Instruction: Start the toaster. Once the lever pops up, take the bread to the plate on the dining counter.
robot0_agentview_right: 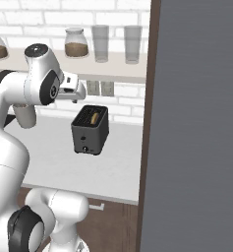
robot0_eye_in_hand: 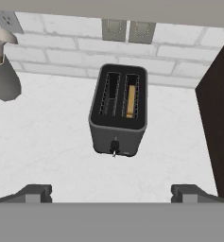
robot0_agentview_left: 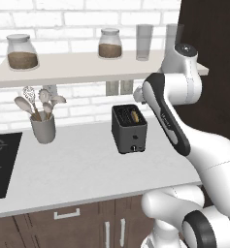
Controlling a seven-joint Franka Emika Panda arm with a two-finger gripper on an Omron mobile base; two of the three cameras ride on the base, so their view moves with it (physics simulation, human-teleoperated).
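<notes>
The dark grey toaster (robot0_agentview_left: 129, 128) (robot0_agentview_right: 90, 130) (robot0_eye_in_hand: 118, 111) stands on the pale worktop near the brick wall. A tan slice of bread (robot0_eye_in_hand: 131, 100) (robot0_agentview_left: 134, 116) (robot0_agentview_right: 94, 118) sits low in its right slot, and the left slot is empty. The lever (robot0_eye_in_hand: 114, 145) is a small dark tab on the narrow face turned toward me. My gripper (robot0_eye_in_hand: 112, 194) hovers above and in front of the toaster, open wide, with nothing between its fingers and clear of the toaster. The plate and the dining counter are out of view.
A grey utensil cup (robot0_agentview_left: 43, 128) (robot0_eye_in_hand: 2, 78) stands left of the toaster, with a black hob (robot0_agentview_left: 0, 164) further left. A shelf (robot0_agentview_left: 87, 68) with jars and glasses runs above. A tall dark cabinet side (robot0_eye_in_hand: 219, 118) (robot0_agentview_right: 196, 123) closes the right.
</notes>
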